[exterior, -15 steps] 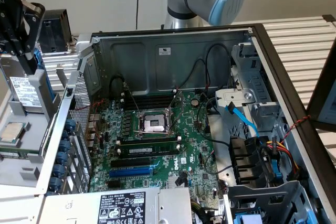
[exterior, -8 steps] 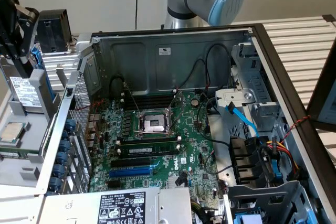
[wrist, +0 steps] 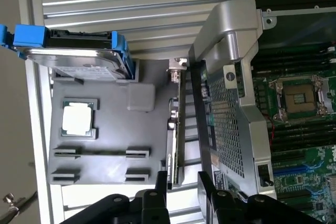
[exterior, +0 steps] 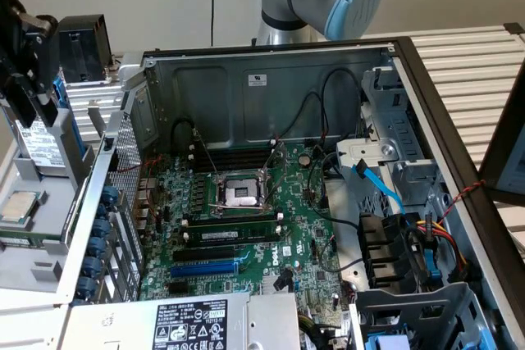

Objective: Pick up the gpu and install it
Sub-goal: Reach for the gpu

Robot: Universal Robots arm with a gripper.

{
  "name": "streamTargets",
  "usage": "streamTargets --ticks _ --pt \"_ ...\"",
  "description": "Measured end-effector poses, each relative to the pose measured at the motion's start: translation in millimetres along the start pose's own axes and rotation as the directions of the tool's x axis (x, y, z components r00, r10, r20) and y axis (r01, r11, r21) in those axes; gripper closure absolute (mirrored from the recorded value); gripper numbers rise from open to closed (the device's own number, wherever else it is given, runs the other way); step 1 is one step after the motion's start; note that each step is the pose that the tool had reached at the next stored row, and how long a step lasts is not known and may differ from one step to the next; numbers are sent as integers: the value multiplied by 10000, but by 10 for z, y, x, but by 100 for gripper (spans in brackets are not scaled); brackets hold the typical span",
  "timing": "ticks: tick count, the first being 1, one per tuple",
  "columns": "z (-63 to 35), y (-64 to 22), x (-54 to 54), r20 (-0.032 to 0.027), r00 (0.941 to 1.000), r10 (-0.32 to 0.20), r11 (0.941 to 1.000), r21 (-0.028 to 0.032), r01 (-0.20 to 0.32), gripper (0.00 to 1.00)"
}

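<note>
Pick-up in hand: released fingers (wrist: 161,184) flank the gpu (wrist: 175,124), which stands upright in its grey holder (wrist: 105,145). Gripping likely calls for closing squarely on the board.

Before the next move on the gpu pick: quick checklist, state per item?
1. Jaws of the gripper apart: ok.
2. gpu lined up between the jaws: ok, it stands on edge at the gray holder's edge.
3. gpu clamped: not ok, a gap shows beside the card.
4. Blue slot on the motherboard empty: ok.
5. Case open for access: ok.
</note>
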State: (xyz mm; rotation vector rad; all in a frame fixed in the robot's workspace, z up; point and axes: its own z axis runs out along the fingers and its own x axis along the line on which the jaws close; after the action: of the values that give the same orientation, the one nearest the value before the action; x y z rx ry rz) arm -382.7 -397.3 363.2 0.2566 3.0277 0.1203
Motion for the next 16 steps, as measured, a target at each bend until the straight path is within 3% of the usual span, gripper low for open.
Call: streamTargets --ticks 6,12,16 --pt "66 -6 12 117 9984 556 9984 39 -556 64" --pt "137 -26 101 136 9971 748 9972 51 -749 64" --pt "150 -33 132 158 9970 761 9971 11 -761 64"
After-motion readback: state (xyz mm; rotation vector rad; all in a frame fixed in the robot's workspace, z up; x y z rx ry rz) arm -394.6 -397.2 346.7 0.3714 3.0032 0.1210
